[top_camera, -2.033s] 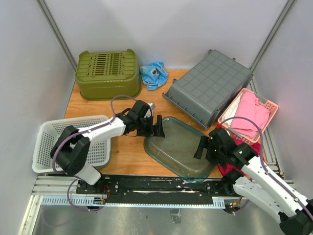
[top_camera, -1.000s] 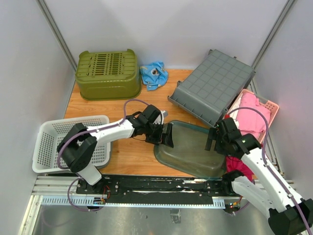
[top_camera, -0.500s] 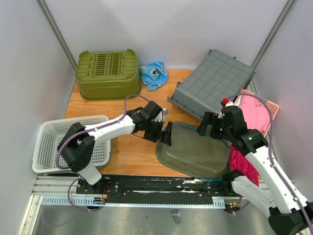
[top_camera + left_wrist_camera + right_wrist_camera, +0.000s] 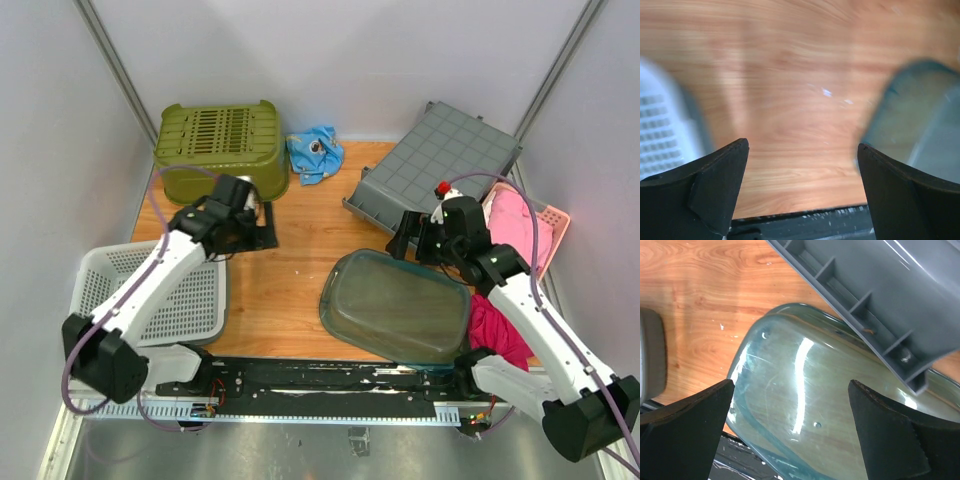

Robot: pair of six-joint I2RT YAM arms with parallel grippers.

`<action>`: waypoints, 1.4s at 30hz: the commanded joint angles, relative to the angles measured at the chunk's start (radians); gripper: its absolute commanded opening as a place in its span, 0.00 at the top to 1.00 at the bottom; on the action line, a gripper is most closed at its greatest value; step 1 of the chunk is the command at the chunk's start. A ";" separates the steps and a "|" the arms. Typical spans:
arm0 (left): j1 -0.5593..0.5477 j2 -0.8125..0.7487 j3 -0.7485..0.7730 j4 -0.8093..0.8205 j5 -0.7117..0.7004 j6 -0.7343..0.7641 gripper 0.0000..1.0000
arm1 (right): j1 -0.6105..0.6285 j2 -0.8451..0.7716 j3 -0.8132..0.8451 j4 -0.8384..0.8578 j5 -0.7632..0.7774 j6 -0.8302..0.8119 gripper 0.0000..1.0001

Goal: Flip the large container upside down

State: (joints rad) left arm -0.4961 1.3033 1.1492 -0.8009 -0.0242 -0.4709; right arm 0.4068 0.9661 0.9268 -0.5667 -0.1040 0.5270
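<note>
The large clear greenish container (image 4: 395, 305) lies flat on the wooden table at front centre, and its rounded base appears to face up. My left gripper (image 4: 262, 226) is open and empty, well to the left of it, near the olive crate. In the left wrist view the gripper (image 4: 802, 187) hangs over bare wood, with the container's edge (image 4: 920, 115) blurred at right. My right gripper (image 4: 408, 236) is open and empty, just above the container's far edge. In the right wrist view the gripper (image 4: 790, 432) looks down on the container (image 4: 805, 400).
An overturned olive crate (image 4: 220, 150) and a blue cloth (image 4: 315, 152) sit at the back. A grey crate (image 4: 435, 175) leans at back right, seen close in the right wrist view (image 4: 880, 295). A pink basket (image 4: 520, 225), a red cloth (image 4: 490, 325) and a white basket (image 4: 150, 295) flank the sides.
The container has gone from tilted between both grippers to lying flat. My left gripper has pulled far back to the left. My right gripper has moved to the container's far side.
</note>
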 commanded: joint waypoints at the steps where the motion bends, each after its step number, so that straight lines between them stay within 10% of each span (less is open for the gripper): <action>1: 0.138 -0.154 -0.045 -0.175 -0.278 -0.078 0.09 | 0.006 0.038 0.035 0.120 -0.071 0.032 0.00; 11: 0.243 -0.159 -0.234 -0.142 -0.328 -0.114 0.18 | 0.009 0.121 0.047 0.151 -0.129 0.028 0.01; 26: 0.243 -0.086 -0.248 0.013 -0.193 -0.041 0.64 | 0.009 0.103 0.017 0.163 -0.135 0.052 0.02; 30: 0.242 -0.075 -0.148 -0.040 -0.210 -0.010 0.97 | 0.009 0.090 0.013 0.161 -0.135 0.048 0.03; 42: 0.241 -0.051 0.547 -0.383 -0.145 0.068 1.00 | 0.007 0.075 0.013 0.160 -0.115 0.044 0.02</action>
State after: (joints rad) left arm -0.2565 1.2373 1.4971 -1.0973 -0.2134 -0.4644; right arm 0.4068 1.0508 0.9394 -0.4232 -0.2276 0.5705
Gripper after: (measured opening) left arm 0.218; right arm 0.976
